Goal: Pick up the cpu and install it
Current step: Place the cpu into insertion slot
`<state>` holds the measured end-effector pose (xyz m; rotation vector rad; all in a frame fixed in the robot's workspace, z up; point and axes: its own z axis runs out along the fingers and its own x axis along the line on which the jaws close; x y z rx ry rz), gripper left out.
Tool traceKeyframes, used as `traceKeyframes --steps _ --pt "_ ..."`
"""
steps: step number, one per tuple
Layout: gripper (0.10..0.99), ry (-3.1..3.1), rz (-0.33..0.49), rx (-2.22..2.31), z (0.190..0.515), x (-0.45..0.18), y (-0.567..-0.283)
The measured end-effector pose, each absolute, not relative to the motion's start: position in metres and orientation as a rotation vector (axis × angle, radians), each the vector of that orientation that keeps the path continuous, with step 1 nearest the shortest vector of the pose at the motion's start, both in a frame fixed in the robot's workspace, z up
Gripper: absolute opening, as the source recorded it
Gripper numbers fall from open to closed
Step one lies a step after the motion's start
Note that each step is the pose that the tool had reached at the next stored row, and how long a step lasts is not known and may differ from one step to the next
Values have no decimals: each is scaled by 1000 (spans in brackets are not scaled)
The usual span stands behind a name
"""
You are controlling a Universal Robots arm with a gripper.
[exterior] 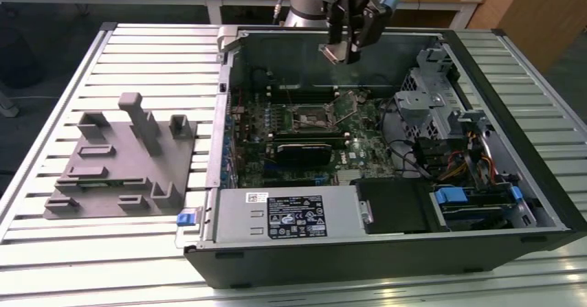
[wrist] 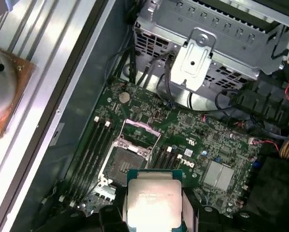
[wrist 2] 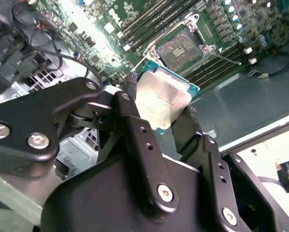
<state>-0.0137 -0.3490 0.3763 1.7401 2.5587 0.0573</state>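
Observation:
My gripper hangs above the back of the open computer case, shut on the cpu, a thin square chip with a pale silver top. In both wrist views the cpu sits clamped by its edges between the two black fingers. The motherboard's open socket lies below the chip, with a clear gap of air between them. The socket's metal frame is lifted open.
A grey plastic fixture with upright tabs lies on the slatted table at the exterior view's left. Inside the case are a power supply, a metal drive cage, cables and memory slots.

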Motion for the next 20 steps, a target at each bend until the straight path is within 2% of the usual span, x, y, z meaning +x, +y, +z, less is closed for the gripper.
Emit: traceKeyframes --steps 20 --pt "537 2282 44 2081 370 -14 -348"
